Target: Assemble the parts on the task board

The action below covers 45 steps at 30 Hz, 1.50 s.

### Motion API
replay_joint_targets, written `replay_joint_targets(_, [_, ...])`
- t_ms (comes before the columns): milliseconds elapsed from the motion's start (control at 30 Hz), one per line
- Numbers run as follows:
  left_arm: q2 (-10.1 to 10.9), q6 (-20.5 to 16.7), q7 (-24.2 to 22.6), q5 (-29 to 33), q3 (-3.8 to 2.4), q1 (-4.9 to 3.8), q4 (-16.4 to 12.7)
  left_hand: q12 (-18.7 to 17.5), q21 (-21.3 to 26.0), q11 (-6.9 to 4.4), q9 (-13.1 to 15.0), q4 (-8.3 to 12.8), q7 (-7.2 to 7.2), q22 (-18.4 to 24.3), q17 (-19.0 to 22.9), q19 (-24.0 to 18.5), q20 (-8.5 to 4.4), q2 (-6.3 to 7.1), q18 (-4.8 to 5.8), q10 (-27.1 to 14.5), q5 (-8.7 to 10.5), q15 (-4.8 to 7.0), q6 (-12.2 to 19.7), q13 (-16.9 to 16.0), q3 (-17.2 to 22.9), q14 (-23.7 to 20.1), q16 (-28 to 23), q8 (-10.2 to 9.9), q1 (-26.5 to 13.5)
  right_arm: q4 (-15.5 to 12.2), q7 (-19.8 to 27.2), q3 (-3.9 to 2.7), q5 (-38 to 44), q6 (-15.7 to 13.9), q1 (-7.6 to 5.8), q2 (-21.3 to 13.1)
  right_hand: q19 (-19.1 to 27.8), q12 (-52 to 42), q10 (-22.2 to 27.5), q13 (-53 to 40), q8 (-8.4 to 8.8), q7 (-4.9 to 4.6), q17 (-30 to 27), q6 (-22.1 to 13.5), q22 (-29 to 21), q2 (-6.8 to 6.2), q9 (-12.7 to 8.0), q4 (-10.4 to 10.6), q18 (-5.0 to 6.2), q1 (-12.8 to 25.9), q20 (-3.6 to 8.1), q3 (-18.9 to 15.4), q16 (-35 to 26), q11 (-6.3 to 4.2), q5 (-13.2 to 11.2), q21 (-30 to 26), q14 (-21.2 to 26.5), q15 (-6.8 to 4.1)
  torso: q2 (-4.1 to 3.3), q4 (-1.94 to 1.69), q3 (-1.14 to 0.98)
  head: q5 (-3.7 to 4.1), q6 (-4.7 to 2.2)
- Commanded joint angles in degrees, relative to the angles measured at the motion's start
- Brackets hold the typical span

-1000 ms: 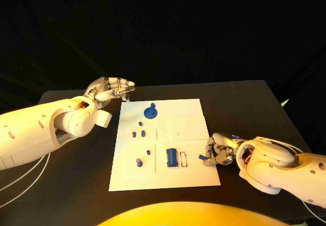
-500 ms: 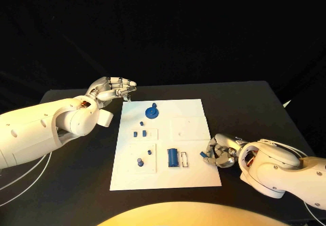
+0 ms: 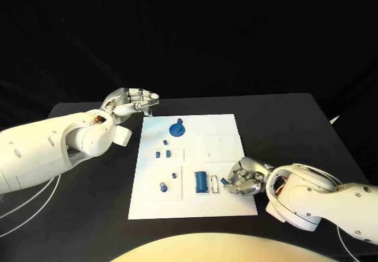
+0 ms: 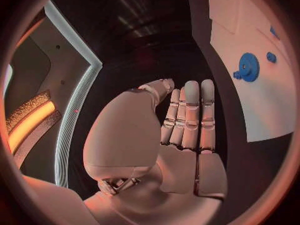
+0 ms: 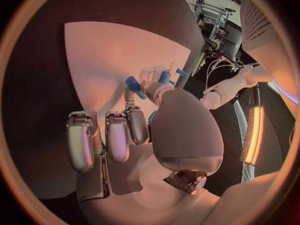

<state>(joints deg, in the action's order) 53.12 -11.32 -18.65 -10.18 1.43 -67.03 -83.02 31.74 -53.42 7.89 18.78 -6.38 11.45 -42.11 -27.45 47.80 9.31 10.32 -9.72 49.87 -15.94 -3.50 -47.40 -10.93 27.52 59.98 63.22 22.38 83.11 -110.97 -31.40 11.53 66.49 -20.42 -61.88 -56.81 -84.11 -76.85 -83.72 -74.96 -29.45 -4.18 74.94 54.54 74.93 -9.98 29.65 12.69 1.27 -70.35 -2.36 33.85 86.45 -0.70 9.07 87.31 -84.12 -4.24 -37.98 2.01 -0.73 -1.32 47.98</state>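
The white task board [image 3: 220,136] lies mid-table. On it sit a blue gear [image 3: 176,129], several small blue pegs [image 3: 162,154] and a blue cylinder [image 3: 201,181] in a slot near the front. My right hand [image 3: 246,179] hovers over the board's front right edge, just right of the cylinder, and pinches a small blue part [image 3: 224,181] between thumb and a finger. The right wrist view shows that part [image 5: 134,85] at the fingertips, above the board [image 5: 106,55]. My left hand [image 3: 131,101] floats beyond the board's far left corner and holds nothing; the gear [image 4: 248,67] lies beside it.
Bare black table [image 3: 291,125] surrounds the board. My left forearm [image 3: 55,147] stretches along the board's left side. Empty raised squares [image 3: 217,147] mark the right half of the board.
My right hand has shifted left over the board's edge, carrying the small blue part closer to the cylinder. The left hand has stayed put.
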Motion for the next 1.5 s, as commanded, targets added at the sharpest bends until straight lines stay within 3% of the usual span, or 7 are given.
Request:
replay_joint_targets(33, [-0.12,0.97,-0.35,-0.61,-0.04,-0.03,-0.19,0.33,0.27,-0.08,0.01,0.28,0.11,-0.07,-0.05,-0.38,-0.12,-0.11,-0.75,-0.52,0.08,-0.06,0.47,0.1,0.08,-0.54,0.23,0.13,-0.22,0.57,1.03,0.01,-4.35,-1.39,0.21,1.04,-4.54,0.03,0.0,-6.36,-0.23,0.31,7.74,0.24,14.19,0.1,1.03,0.16,-0.6,1.24,-0.06,0.43,-0.01,0.3,-0.25,-0.42,-4.36,0.3,-0.01,-0.01,0.0,0.05,-0.01])
replay_joint_targets(400, [-0.12,1.15,-0.28,-0.66,-0.04,-0.03,-0.16,0.35,0.25,-0.06,0.0,0.34,0.13,-0.09,-0.04,-0.39,-0.12,-0.16,-0.75,-0.57,0.05,-0.07,0.54,0.11,0.14,-0.57,0.25,0.13,-0.15,1.26,1.35,0.01,-5.23,-3.67,0.47,2.74,-4.52,-0.07,-0.06,-6.48,-0.26,0.24,7.82,0.29,14.17,-0.04,1.26,0.36,-0.58,3.84,-0.12,0.52,0.02,0.37,-0.6,-0.48,-4.39,0.36,-0.02,-0.01,0.0,-0.14,-0.04])
replay_joint_targets(767, [-0.01,1.19,-0.25,-0.67,-0.04,-0.03,-0.21,0.38,0.23,-0.02,-0.02,0.35,0.18,-0.11,-0.04,-0.4,-0.1,-0.15,-0.74,-0.65,0.04,-0.09,0.63,0.12,0.15,-0.6,0.27,0.13,-0.18,1.73,1.57,0.0,-5.35,-2.01,0.49,3.95,-4.47,-0.02,-0.05,-6.49,-0.23,0.17,7.78,0.4,14.14,-0.49,1.41,0.66,-0.56,6.26,-0.17,0.05,-0.01,0.44,-1.57,-0.59,-4.38,0.42,-0.03,-0.09,0.07,-0.07,0.11])
replay_joint_targets(867, [0.01,1.2,-0.24,-0.67,-0.04,-0.03,-0.2,0.39,0.23,0.0,-0.02,0.32,0.2,-0.12,-0.03,-0.41,-0.09,-0.14,-0.74,-0.67,0.05,-0.11,0.66,0.12,0.13,-0.61,0.28,0.13,-0.23,1.92,1.52,0.0,-5.34,-1.73,0.49,4.17,-4.45,0.01,-0.05,-6.51,-0.23,0.13,7.75,0.5,14.13,-0.72,1.56,0.79,-0.55,7.81,-0.21,-0.92,-0.03,0.49,0.26,-0.63,-4.37,0.46,-0.04,-0.11,0.09,-0.09,0.14])
replay_joint_targets(1133, [-0.02,1.23,-0.24,-0.67,-0.04,-0.03,-0.12,0.39,0.23,0.0,-0.02,0.32,0.2,-0.12,-0.03,-0.41,-0.09,-0.14,-0.74,-0.67,0.05,-0.11,0.66,0.12,0.13,-0.61,0.28,0.13,-0.23,2.36,1.18,0.0,-4.71,-0.82,0.49,4.5,-4.46,-0.05,-0.09,-6.59,-0.15,0.05,7.76,0.6,14.13,-1.1,1.68,1.4,-0.55,9.77,-0.26,-2.69,-0.02,0.57,-0.09,-0.62,-4.38,0.53,-0.04,-0.02,0.02,-0.19,0.28])
replay_joint_targets(1233, [-0.03,1.23,-0.24,-0.67,-0.04,-0.03,-0.11,0.39,0.23,0.0,-0.02,0.32,0.2,-0.12,-0.03,-0.41,-0.09,-0.14,-0.74,-0.67,0.05,-0.11,0.66,0.12,0.13,-0.61,0.28,0.13,-0.23,2.38,1.1,0.0,-4.09,-0.61,0.49,4.59,-4.44,-0.03,-0.09,-6.61,-0.1,0.06,7.73,0.69,14.12,-1.5,1.78,1.68,-0.55,10.64,-0.27,-4.16,-0.05,0.57,1.9,-0.66,-4.37,0.53,-0.03,-0.02,0.0,-0.21,0.32])
replay_joint_targets(1500, [-0.02,1.2,-0.21,-0.67,-0.04,-0.03,-0.1,0.43,0.22,0.04,-0.03,0.27,0.25,-0.13,-0.03,-0.43,-0.06,-0.15,-0.73,-0.75,0.07,-0.16,0.74,0.13,0.11,-0.63,0.31,0.15,-0.33,2.59,1.08,0.0,-2.87,-0.89,0.49,4.82,-4.27,0.25,0.06,-6.49,0.13,0.02,7.5,0.63,14.01,-2.19,1.86,2.62,-0.46,11.93,-0.31,-7.18,-0.18,0.62,1.21,-1.05,-4.31,0.58,0.04,0.02,-0.02,-0.19,0.33])
